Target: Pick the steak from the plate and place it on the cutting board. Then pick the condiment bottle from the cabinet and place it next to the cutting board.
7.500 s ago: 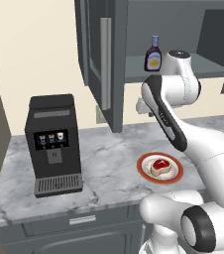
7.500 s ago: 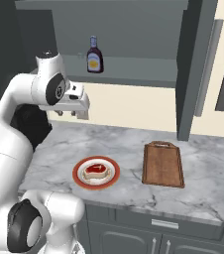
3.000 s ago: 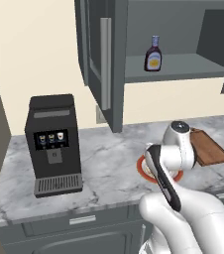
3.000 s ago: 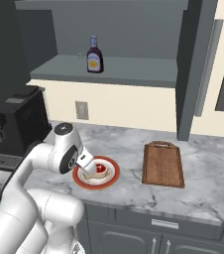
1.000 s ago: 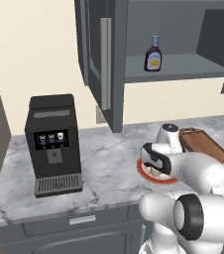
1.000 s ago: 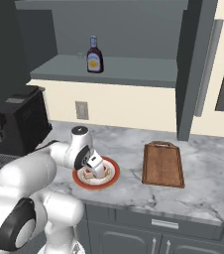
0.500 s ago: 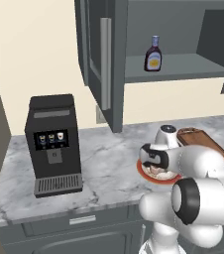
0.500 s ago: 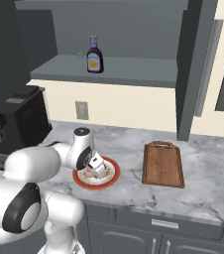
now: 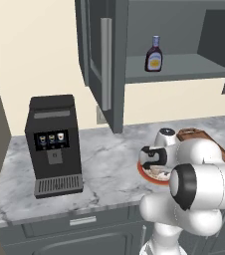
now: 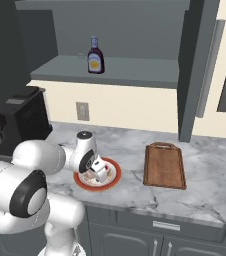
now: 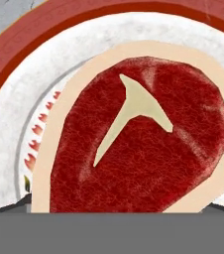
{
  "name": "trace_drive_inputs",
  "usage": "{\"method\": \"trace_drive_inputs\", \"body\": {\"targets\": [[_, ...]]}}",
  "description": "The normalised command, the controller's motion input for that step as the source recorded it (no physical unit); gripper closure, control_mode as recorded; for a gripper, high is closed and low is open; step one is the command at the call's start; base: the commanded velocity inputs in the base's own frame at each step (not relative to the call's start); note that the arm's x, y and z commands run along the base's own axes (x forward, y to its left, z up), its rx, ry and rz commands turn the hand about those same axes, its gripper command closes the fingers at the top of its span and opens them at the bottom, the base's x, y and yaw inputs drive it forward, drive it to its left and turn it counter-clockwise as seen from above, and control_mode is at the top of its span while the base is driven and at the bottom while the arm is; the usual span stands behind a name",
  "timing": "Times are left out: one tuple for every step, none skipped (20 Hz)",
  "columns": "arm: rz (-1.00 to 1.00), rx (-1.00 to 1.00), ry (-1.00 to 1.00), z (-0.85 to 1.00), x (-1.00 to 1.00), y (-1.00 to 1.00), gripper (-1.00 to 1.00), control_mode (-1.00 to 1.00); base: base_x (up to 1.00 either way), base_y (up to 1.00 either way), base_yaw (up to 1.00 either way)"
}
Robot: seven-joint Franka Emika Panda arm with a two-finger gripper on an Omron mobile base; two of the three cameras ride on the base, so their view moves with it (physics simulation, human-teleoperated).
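The steak (image 11: 139, 144) lies flat on the plate (image 10: 111, 181), red with a pale rim and a pale Y-shaped streak in the middle. In the hand view it looks very big, so the gripper (image 10: 96, 171) hangs right over it. I cannot tell if the fingers are open or closed, because their tips hardly show in the hand view.

3 seconds ago the arm was higher above the plate. It has come down low, and in the last second it has hardly moved. I think it is about to grab the steak.

The cutting board (image 10: 164, 165) lies to the right of the plate, a little apart, with nothing on it. The bottle (image 10: 95, 56) stands near the front of the shelf of the cabinet (image 10: 197, 65). A coffee machine (image 9: 55, 144) stands far to the left.
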Motion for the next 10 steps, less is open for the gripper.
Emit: {"method": "trace_drive_inputs", "body": {"targets": [[0.0, 0.0, 0.0, 0.0, 0.0, 0.0, 1.0, -1.0, 0.0, 0.0, 0.0], [0.0, 0.0, 0.0, 0.0, 0.0, 0.0, 1.0, -1.0, 0.0, 0.0, 0.0], [0.0, 0.0, 0.0, 0.0, 0.0, 0.0, 1.0, -1.0, 0.0, 0.0, 0.0], [0.0, 0.0, 0.0, 0.0, 0.0, 0.0, 1.0, -1.0, 0.0, 0.0, 0.0], [0.0, 0.0, 0.0, 0.0, 0.0, 0.0, 1.0, -1.0, 0.0, 0.0, 0.0], [0.0, 0.0, 0.0, 0.0, 0.0, 0.0, 1.0, -1.0, 0.0, 0.0, 0.0], [0.0, 0.0, 0.0, 0.0, 0.0, 0.0, 1.0, -1.0, 0.0, 0.0, 0.0], [0.0, 0.0, 0.0, 0.0, 0.0, 0.0, 1.0, -1.0, 0.0, 0.0, 0.0], [0.0, 0.0, 0.0, 0.0, 0.0, 0.0, 1.0, -1.0, 0.0, 0.0, 0.0], [0.0, 0.0, 0.0, 0.0, 0.0, 0.0, 1.0, -1.0, 0.0, 0.0, 0.0]]}}
